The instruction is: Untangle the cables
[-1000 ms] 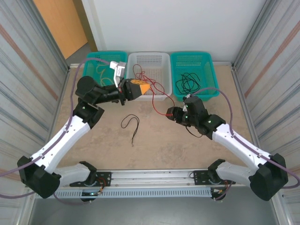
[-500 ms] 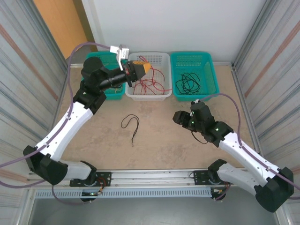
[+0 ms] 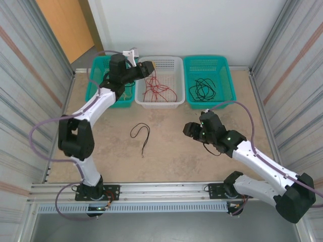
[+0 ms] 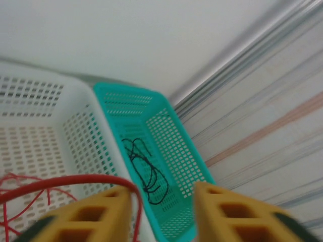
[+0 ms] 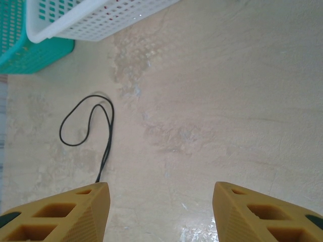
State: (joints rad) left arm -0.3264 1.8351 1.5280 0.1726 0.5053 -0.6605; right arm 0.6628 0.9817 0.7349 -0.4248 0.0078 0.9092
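Beige tabletop [image 5: 227,101] lies beneath the right claw [image 5: 160,189], jaws spread and empty. A thin black cable loop [image 5: 110,132] sits ahead-left. The left claw [image 4: 162,194], likewise spread above the white perforated plastic basket [image 4: 75,131], has a thin red cable [image 4: 75,177] curling past one finger. It is probably best eased free before withdrawing.

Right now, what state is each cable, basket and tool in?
Left tool: open, above the white basket, a red strand by one finger.
Right tool: open, holding nothing, over bare table.
Red cables: bunched in the white basket.
Black cables: coiled in the right teal basket.
Loose black cable: lying looped on the table.
Left teal basket: partly hidden by the left arm.
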